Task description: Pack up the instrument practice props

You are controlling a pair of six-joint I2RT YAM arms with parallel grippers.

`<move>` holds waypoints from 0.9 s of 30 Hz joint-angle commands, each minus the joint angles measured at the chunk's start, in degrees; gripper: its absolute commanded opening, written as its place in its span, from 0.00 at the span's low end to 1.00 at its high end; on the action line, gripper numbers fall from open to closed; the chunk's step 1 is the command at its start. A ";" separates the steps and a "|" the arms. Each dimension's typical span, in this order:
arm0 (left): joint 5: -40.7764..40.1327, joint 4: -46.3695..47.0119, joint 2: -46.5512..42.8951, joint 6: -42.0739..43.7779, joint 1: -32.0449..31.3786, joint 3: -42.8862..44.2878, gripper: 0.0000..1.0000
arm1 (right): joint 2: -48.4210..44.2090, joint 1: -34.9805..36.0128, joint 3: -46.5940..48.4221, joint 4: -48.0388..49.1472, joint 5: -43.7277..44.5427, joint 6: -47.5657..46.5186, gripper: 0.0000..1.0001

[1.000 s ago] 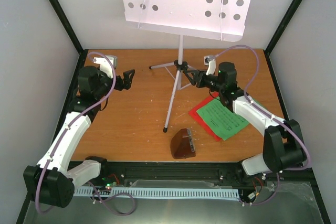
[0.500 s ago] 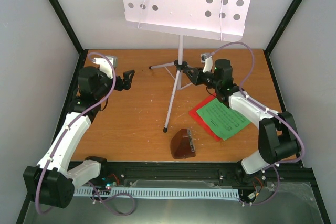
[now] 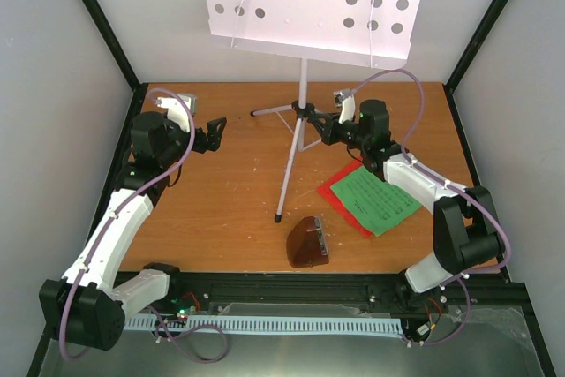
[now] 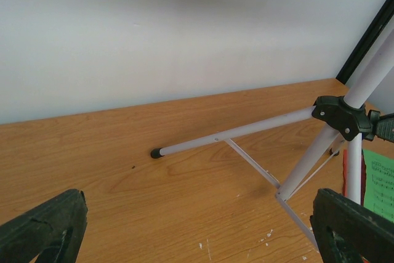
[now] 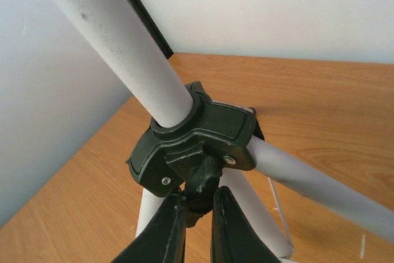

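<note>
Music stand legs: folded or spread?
Spread. The music stand stands upright; its white legs splay from the black hub, tips apart on the table.

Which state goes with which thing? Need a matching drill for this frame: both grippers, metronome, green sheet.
Things:
1 left gripper
2 right gripper
3 metronome
4 green sheet

States:
A lying on the red sheet
B shut on the music stand, at its black hub
C open, holding nothing
D untouched, near the table front edge

Pairs: 1-C, 2-B, 3-D, 4-A

The jaws are pinched on a black tab (image 5: 198, 196) beneath the black hub (image 5: 206, 130) of the music stand (image 5: 117, 47).
</note>
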 commanded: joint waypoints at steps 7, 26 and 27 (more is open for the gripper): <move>0.23 0.04 -0.34 1.03 0.20 0.14 0.99 | -3.82 4.15 -1.10 -3.96 11.87 -34.25 0.03; 1.37 0.06 0.12 0.97 0.22 0.18 1.00 | -8.36 11.11 -2.79 4.27 30.17 -57.60 0.50; 1.36 0.06 0.11 0.97 0.25 0.13 0.99 | -9.44 11.11 -3.94 5.47 29.85 -53.17 0.57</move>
